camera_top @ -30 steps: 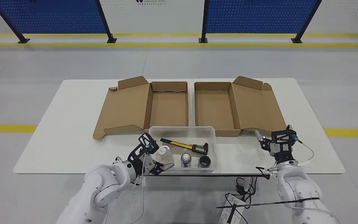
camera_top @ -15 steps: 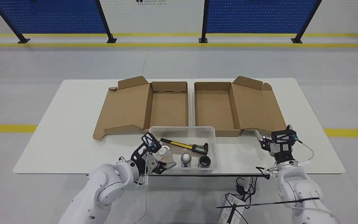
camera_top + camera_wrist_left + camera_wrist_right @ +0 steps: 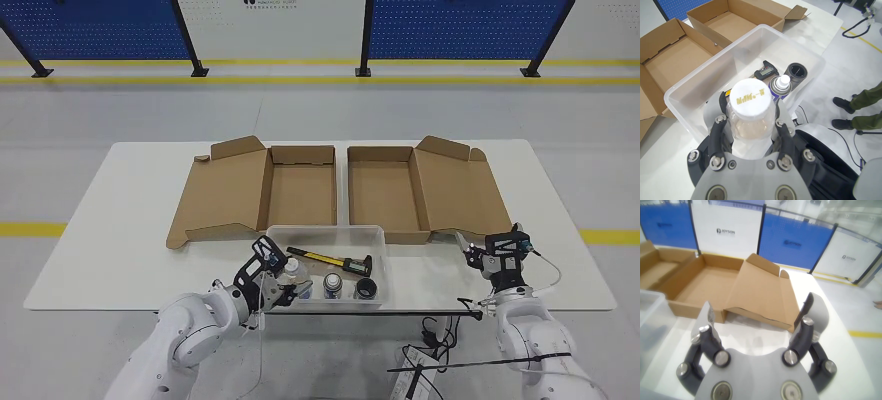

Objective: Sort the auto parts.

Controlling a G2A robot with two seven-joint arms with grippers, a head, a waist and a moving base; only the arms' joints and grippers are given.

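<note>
One bottle [image 3: 750, 115] upright in left claw [image 3: 751, 107]

The top view looks steeply down from above the arms at the whole table [image 3: 100, 220], facing the blue panels [image 3: 100, 30] beyond. The left wrist view sits close behind the left gripper [image 3: 751, 108] and its clamped bottle [image 3: 750, 98], angled down into the clear bin [image 3: 696, 79], with the left box [image 3: 677, 56] and right box [image 3: 730, 22] beyond (all seen from above too). The right wrist view looks low across the table past the right gripper [image 3: 758, 302], sharing the right box and a bin corner.
</note>
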